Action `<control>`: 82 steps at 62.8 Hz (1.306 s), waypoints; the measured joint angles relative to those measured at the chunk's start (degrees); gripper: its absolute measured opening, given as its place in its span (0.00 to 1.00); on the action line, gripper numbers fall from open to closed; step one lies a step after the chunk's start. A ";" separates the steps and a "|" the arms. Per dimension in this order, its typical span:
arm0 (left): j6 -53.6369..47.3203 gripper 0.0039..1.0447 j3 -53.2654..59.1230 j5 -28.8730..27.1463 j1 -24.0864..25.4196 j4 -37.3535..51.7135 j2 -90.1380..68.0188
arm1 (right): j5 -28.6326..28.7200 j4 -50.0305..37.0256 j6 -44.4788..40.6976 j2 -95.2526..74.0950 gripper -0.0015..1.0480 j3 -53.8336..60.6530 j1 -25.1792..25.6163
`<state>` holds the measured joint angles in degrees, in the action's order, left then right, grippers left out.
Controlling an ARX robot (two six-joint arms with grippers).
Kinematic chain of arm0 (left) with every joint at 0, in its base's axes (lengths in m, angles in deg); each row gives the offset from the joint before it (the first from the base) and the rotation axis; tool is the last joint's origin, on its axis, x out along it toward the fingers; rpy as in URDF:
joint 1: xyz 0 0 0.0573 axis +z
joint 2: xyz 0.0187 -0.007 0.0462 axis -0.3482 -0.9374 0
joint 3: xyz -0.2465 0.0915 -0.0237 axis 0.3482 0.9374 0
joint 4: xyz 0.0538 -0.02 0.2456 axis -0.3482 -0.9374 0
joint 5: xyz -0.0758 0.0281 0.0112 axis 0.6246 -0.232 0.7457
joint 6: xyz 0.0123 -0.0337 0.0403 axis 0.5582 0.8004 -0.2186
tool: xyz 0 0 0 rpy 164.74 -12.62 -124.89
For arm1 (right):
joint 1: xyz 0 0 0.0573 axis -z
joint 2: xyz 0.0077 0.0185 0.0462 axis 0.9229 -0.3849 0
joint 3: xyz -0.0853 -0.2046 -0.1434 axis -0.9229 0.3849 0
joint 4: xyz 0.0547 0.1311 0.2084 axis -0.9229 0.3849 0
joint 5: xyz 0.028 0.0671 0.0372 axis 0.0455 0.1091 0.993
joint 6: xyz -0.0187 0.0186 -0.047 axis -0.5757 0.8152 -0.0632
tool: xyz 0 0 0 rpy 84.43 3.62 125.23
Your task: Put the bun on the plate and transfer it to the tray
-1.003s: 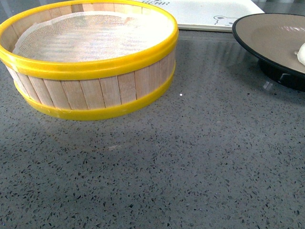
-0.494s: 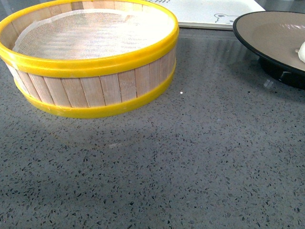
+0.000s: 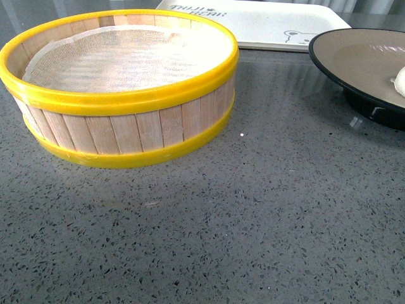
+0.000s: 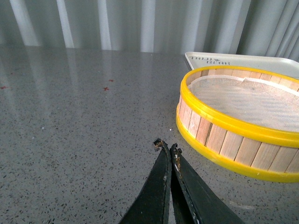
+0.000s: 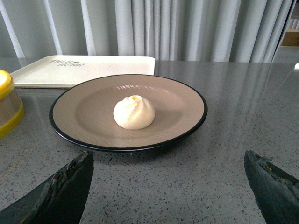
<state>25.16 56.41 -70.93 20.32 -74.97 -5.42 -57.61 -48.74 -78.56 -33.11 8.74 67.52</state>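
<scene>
The white bun [image 5: 134, 112] with a yellowish dot sits in the middle of the black-rimmed plate [image 5: 182, 100]; in the front view only its edge [image 3: 399, 81] shows at the right border, on the plate [image 3: 354, 54]. The cream tray [image 3: 266, 22] lies behind the plate; it also shows in the right wrist view [image 5: 84, 70] and the left wrist view [image 4: 243, 59]. My right gripper [image 5: 168, 161] is open and empty, a short way in front of the plate. My left gripper [image 4: 166, 145] is shut and empty, beside the steamer basket. Neither arm shows in the front view.
A yellow-rimmed wooden steamer basket [image 3: 126, 95] lined with white cloth stands at the left on the grey speckled counter [image 3: 253, 221]; it also shows in the left wrist view [image 4: 233, 126]. Pale curtains [image 5: 187, 28] hang behind the counter.
The front view has shifted: basket, tray and plate sit lower in the picture and more of the tray shows. No object has moved on the counter.
</scene>
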 joint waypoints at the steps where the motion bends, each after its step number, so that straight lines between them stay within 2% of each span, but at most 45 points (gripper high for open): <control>1: 0.00 0.04 0.00 0.00 0.00 -0.04 -0.02 | -0.02 0.00 0.00 0.00 0.92 0.00 0.00; 22: 0.04 0.04 0.00 0.04 0.00 -0.13 0.04 | -0.02 0.00 0.00 0.00 0.92 0.00 0.00; 34: 0.00 0.37 0.00 0.02 0.00 -0.13 0.04 | -0.02 0.00 0.00 0.00 0.92 0.00 0.00; 47: 0.00 0.68 0.00 0.02 0.00 -0.13 0.04 | -0.02 0.00 0.00 0.00 0.92 0.00 0.00; 56: 0.00 0.95 0.02 0.04 0.00 -0.13 0.04 | -0.02 0.00 0.00 0.00 0.92 0.00 0.00; 65: -0.02 0.94 0.00 0.02 0.00 -0.13 0.04 | -0.09 0.00 -0.04 -0.02 0.92 0.00 0.00; 70: -0.02 0.94 0.02 0.02 0.00 -0.13 0.04 | -2.03 -2.45 -7.15 -2.01 0.92 -0.04 -0.37; 74: -0.02 0.94 0.00 0.04 0.00 -0.13 0.04 | -1.18 -8.70 -13.31 -6.82 0.92 -0.48 0.48; 76: -0.02 0.94 0.00 0.04 0.00 -0.13 0.04 | 0.44 -15.23 -17.42 -12.09 0.92 -1.40 1.95; 82: -0.02 0.94 0.00 0.02 0.00 -0.13 0.04 | 4.39 -29.46 -19.21 -24.94 0.92 -4.96 6.49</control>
<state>25.14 56.41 -70.91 20.32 -75.11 -5.38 -53.22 -78.20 -97.77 -58.05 3.78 74.02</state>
